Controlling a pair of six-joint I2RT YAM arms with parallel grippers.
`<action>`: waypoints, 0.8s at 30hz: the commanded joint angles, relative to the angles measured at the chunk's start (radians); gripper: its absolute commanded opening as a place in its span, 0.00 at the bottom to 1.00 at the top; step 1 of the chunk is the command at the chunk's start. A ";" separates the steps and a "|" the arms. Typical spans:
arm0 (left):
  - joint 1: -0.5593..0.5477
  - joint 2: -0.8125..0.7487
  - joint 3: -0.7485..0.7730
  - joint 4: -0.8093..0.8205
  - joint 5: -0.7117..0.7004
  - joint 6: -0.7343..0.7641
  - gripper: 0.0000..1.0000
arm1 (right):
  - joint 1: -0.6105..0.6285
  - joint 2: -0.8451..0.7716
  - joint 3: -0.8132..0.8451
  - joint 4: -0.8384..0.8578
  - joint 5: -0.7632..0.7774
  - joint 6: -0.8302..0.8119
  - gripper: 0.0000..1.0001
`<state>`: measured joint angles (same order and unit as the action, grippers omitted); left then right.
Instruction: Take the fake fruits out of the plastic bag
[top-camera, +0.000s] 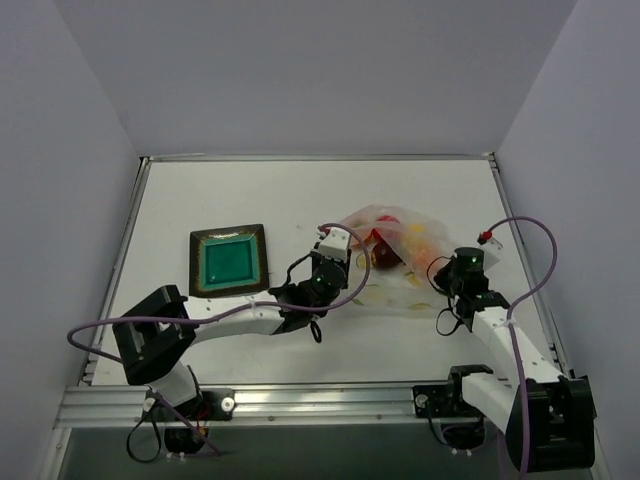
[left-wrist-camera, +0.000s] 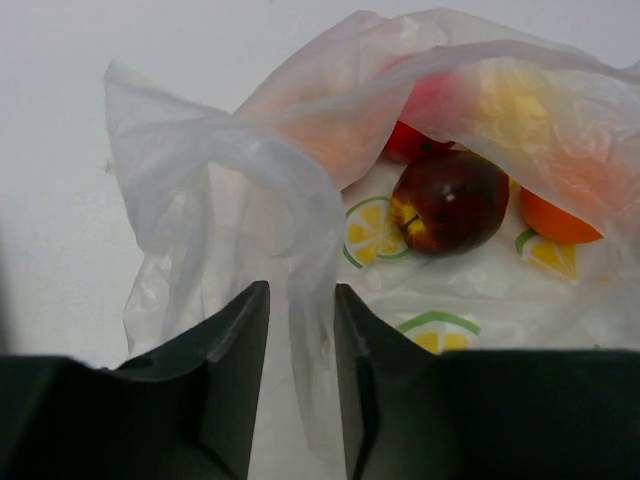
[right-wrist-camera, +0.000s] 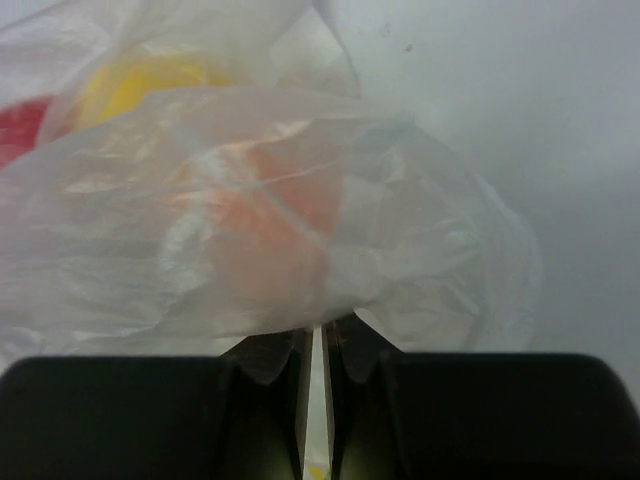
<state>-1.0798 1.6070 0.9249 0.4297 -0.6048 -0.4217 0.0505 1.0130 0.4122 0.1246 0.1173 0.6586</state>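
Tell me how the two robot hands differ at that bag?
The left fingers stand apart, a fold of the plastic bag hanging loosely between them; the right fingers are shut on a thin strip of it. The left fingers face the open mouth and a bare dark apple; the right fingers see an orange fruit only through film. Both work the bag's edge.

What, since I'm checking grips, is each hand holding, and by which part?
The right hand pinches a thin edge fold of the plastic bag. The left hand straddles a bunched strip by its mouth; grip unclear.
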 joint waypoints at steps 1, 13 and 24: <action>-0.048 -0.119 0.028 -0.055 -0.022 0.072 0.32 | 0.043 -0.132 0.008 0.040 0.007 -0.002 0.05; -0.336 -0.280 0.279 -0.603 -0.139 0.123 0.68 | 0.195 -0.278 0.094 -0.120 0.053 -0.060 0.16; -0.206 -0.003 0.428 -0.403 0.146 0.028 0.42 | 0.198 -0.366 0.089 -0.181 0.013 -0.057 0.17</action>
<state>-1.3643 1.5387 1.3293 -0.0353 -0.5819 -0.3305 0.2440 0.6689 0.4973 -0.0372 0.1299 0.6052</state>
